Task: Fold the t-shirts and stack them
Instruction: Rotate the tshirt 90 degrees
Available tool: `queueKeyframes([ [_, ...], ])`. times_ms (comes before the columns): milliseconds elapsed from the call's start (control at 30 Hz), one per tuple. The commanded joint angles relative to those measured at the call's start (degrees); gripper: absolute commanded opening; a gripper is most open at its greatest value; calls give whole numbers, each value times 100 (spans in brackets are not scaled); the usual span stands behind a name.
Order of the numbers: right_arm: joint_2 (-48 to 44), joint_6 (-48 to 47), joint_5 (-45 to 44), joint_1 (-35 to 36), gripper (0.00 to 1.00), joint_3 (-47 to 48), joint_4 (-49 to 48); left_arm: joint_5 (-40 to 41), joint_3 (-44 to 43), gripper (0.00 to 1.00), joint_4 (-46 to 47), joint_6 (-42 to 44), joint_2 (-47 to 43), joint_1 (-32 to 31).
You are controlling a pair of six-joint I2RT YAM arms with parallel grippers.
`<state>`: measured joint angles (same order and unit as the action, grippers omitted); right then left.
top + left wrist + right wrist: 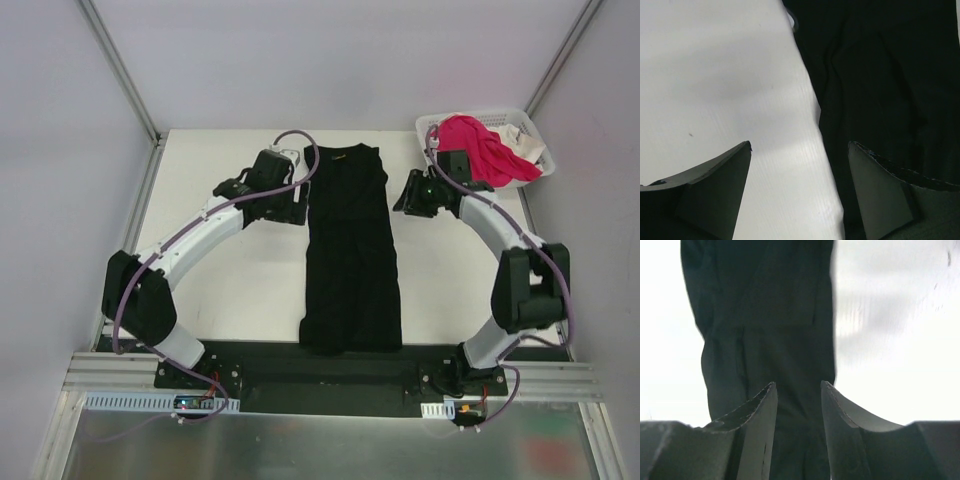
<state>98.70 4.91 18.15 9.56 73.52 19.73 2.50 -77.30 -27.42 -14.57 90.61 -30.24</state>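
Observation:
The black t-shirt (349,250) lies flat in the middle of the table, folded lengthwise into a long narrow strip, its print hidden. My left gripper (297,208) is open beside the strip's upper left edge; in the left wrist view (800,145) the black cloth (880,75) lies under the right finger. My right gripper (402,200) is open at the strip's upper right edge; in the right wrist view (797,385) it hovers over the black cloth (765,315). The pink t-shirt (480,148) and the white t-shirt (523,142) lie in the basket.
The white lattice basket (432,122) stands at the table's far right corner, just behind my right arm. The bare white table (230,270) lies on both sides of the shirt. Grey walls close in left and right.

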Motion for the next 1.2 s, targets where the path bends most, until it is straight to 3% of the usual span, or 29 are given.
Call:
queueKeyframes([
  [0,-1314,-131,-417,580,43,-890,-162,154,539,78,-62,-204,-816,-393],
  [167,-2222,168,-505,854,43,-2434,-810,-213,1251,78,-71,-161,-1449,-738],
  [433,-2688,274,-198,863,43,-3325,-1058,-733,1586,82,-88,-2,-1608,-887],
  [933,-4841,177,-295,916,44,-3994,189,-971,2201,92,-237,-239,-1792,-1651],
  [1167,-4695,177,-330,925,46,-4109,-38,-980,2359,92,-246,-328,-1968,-1924],
])
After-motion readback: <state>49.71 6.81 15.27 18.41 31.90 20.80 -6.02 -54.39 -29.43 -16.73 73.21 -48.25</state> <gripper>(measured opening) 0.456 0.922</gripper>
